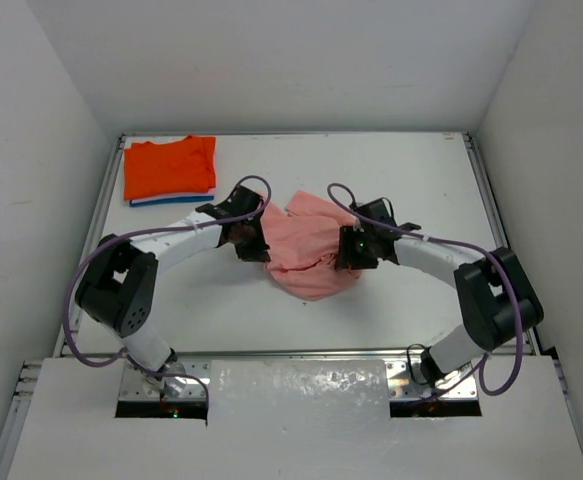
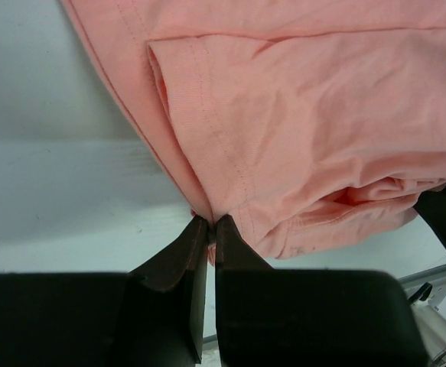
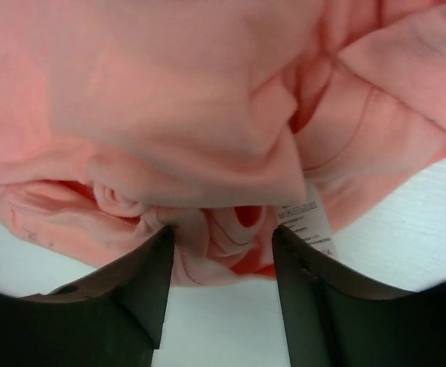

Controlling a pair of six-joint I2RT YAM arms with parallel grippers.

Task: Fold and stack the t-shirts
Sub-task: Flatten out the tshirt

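Left wrist view shows the left hand [image 2: 209,223] pressed together on a thin stitched edge of the salmon-pink t-shirt [image 2: 299,130], with only a sliver of hem caught at the very fingertips. Right wrist view shows the right hand [image 3: 221,233] spread, a thick wad of that shirt bunched between its fingers [image 3: 142,283] and a white care label [image 3: 312,222] just beside one of them. Whether they press the wad, I cannot tell.

The pink shirt lies crumpled in a heap on the surface [image 1: 411,180], with the left hand at its left edge and the right hand at its right edge. Beyond the shirt and off to its left, well apart, sits the folded bright orange t-shirt [image 1: 168,165] on top of a blue edge [image 1: 171,200].

As I judge it, the shallow left pinch may slip off once the arms pull apart. If the right hand closes on the wad, it would likely trap several layers, so the shirt would rise knotted instead of opening flat. An uneven pull could also drag the heap sideways.
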